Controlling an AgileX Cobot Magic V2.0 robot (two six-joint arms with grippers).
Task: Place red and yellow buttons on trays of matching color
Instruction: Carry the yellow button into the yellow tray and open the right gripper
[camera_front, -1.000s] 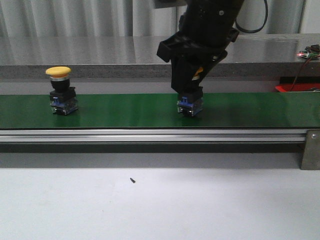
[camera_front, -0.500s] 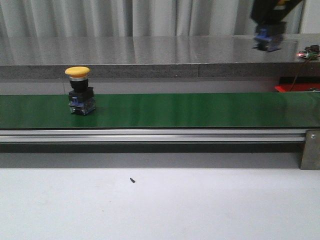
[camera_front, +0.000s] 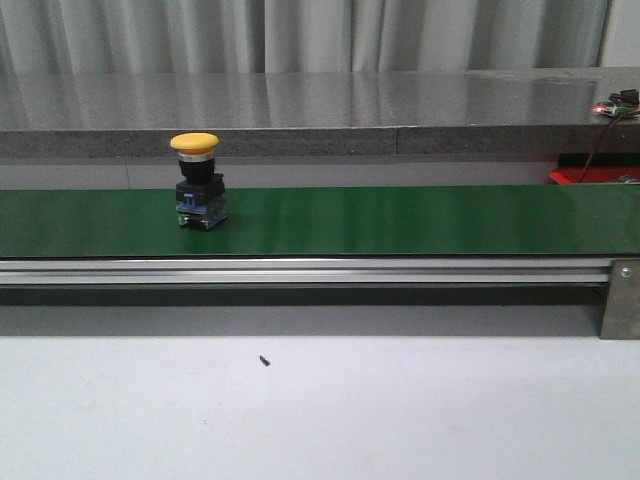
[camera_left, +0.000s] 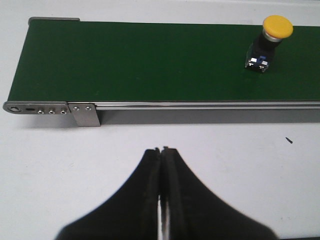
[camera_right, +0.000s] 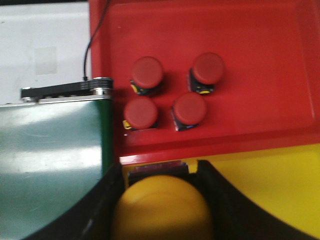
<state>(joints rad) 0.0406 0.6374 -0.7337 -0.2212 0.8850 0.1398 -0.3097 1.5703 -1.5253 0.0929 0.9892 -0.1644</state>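
A yellow button (camera_front: 197, 194) stands upright on the green belt (camera_front: 400, 220), left of centre; the left wrist view shows this button (camera_left: 267, 42) far off. My left gripper (camera_left: 162, 150) is shut and empty over the white table. My right gripper (camera_right: 160, 175) is shut on another yellow button (camera_right: 161, 210), held over the near edge of the yellow tray (camera_right: 270, 185). Beyond it, the red tray (camera_right: 260, 60) holds several red buttons (camera_right: 147, 75). Neither gripper shows in the front view.
The belt's end (camera_right: 50, 160) lies beside the trays. A metal bracket (camera_front: 622, 298) stands at the conveyor's right end. A small dark speck (camera_front: 265, 361) lies on the white table. A grey ledge (camera_front: 300, 110) runs behind the belt.
My right arm lifted a yellow button off the belt and carried it out of the front view to the right. The other yellow button rode the belt rightward.
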